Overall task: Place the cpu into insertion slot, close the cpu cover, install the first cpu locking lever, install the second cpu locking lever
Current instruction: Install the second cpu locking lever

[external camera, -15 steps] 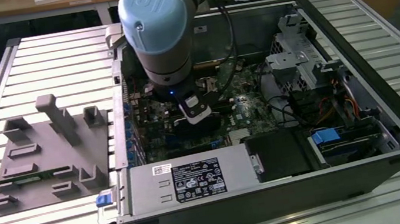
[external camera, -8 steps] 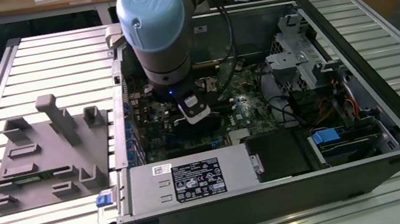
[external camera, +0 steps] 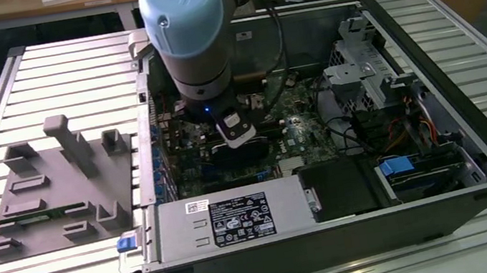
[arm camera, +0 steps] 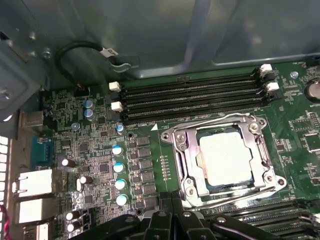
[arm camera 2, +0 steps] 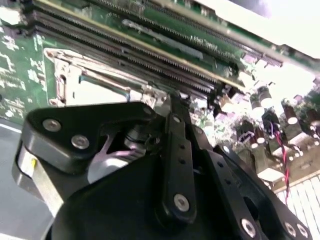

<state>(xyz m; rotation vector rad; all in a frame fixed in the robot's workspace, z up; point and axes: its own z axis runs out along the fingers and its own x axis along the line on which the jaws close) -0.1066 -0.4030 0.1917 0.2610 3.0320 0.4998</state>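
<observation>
In the first wrist view the cpu (arm camera: 225, 159), a dull silver square, lies flat in the insertion slot (arm camera: 220, 189) on the green board. The silver cpu cover (arm camera: 182, 162) lies down around it like a frame. Thin wire levers run along two opposite sides of the cover (arm camera: 210, 120) (arm camera: 235, 196); whether they are hooked I cannot tell. My gripper (arm camera: 172, 222) hangs just above the board beside the slot, with nothing seen in it. The second wrist view shows its black linkage (arm camera 2: 175, 165) in front of a corner of the cover (arm camera 2: 62, 75). In the exterior view the gripper (external camera: 238, 137) is low inside the open computer case.
Long black memory slots (arm camera: 195, 95) run beside the socket, with blue-topped capacitors (arm camera: 119, 167) and a black cable loop (arm camera: 75, 47) nearby. The case holds a power supply (external camera: 227, 218) and a drive cage (external camera: 371, 81). A grey fixture (external camera: 57, 186) lies on the slatted table at the exterior view's left.
</observation>
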